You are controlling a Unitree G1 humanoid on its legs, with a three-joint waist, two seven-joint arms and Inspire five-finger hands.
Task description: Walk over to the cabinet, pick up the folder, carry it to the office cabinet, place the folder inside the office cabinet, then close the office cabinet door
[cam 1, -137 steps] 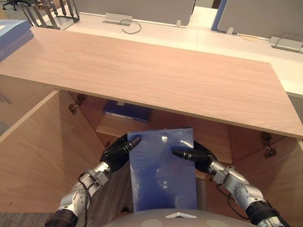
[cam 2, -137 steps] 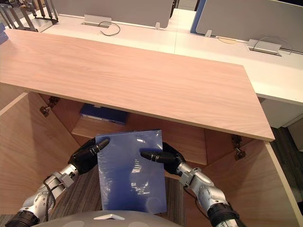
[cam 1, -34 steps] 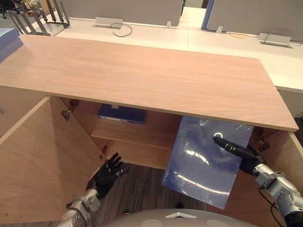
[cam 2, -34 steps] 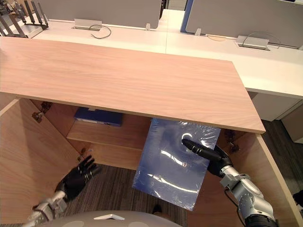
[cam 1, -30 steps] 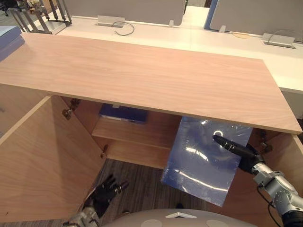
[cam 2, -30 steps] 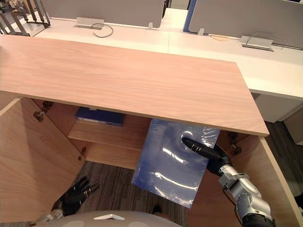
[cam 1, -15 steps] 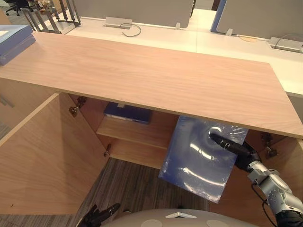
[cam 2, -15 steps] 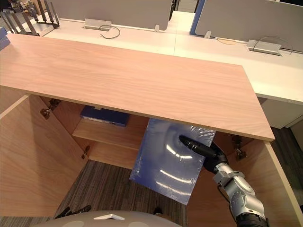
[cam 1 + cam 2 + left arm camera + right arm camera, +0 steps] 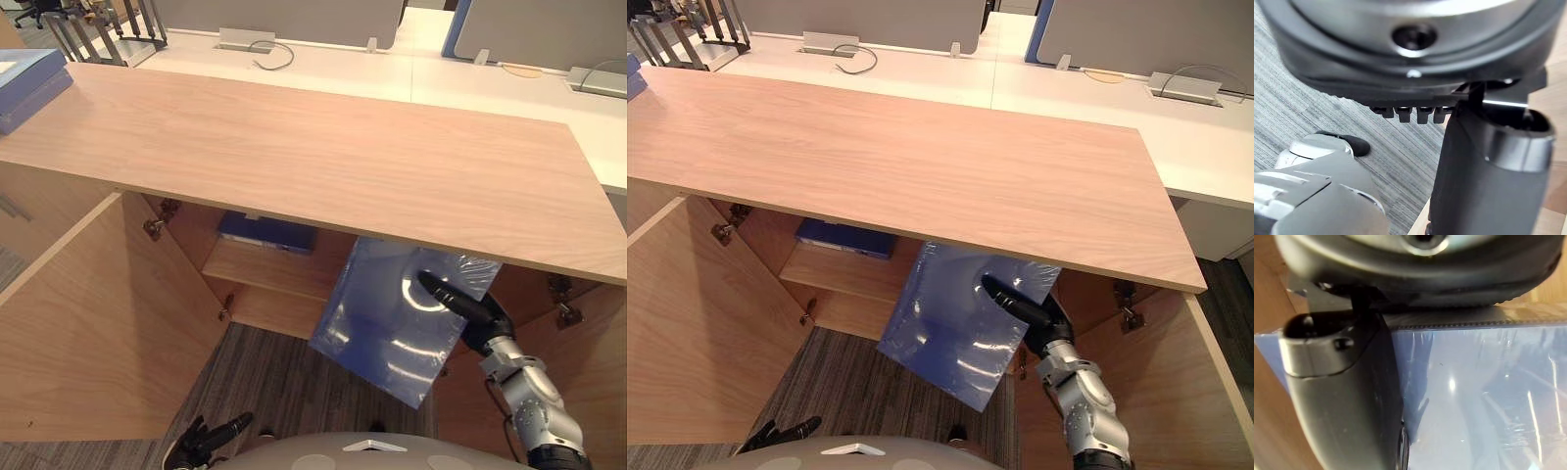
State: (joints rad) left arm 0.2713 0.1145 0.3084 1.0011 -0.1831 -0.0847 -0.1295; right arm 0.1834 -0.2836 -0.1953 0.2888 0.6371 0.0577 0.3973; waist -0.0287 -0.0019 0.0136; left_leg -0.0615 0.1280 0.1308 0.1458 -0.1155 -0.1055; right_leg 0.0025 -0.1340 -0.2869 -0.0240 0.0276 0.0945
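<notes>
White desks point(image 9: 343, 80) stand behind; grey carpet point(image 9: 274, 382) below.

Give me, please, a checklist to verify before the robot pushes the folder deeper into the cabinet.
1. Right hand holds the folder: ok, its thumb pinches the top face.
2. Left door open wide: ok.
3. Folder's upper edge under the cabinet top: ok.
4. Free space inside for it: cannot tell; a second blue folder lies on the shelf, to the left.
5. Left hand apart from the folder: ok, low over the carpet, fingers straight.
6. Folder fully inside: not ok, it is tilted and its lower corner hangs out.
</notes>
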